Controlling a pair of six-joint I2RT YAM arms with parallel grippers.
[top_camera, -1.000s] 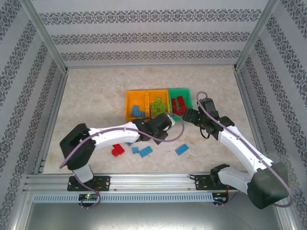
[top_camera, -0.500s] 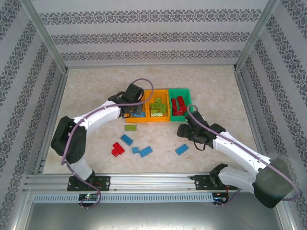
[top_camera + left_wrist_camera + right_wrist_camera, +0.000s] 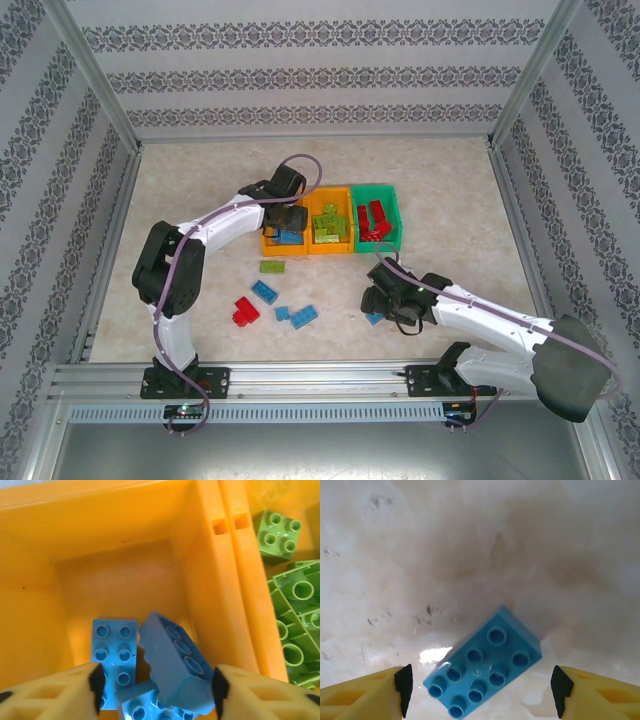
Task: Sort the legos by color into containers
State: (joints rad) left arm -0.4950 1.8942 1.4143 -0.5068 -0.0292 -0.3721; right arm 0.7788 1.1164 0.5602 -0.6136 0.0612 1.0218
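Pale table (image 3: 470, 540): right end effector (image 3: 480, 687) open and empty over a blue lego (image 3: 485, 662); left end effector (image 3: 155, 685) open, orange bin (image 3: 125, 510) below it

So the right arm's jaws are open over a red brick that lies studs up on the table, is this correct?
Not quite. The brick is blue, not red; the right wrist view shows it. The rest holds: the right arm's jaws are open over it, and it lies studs up on the table.
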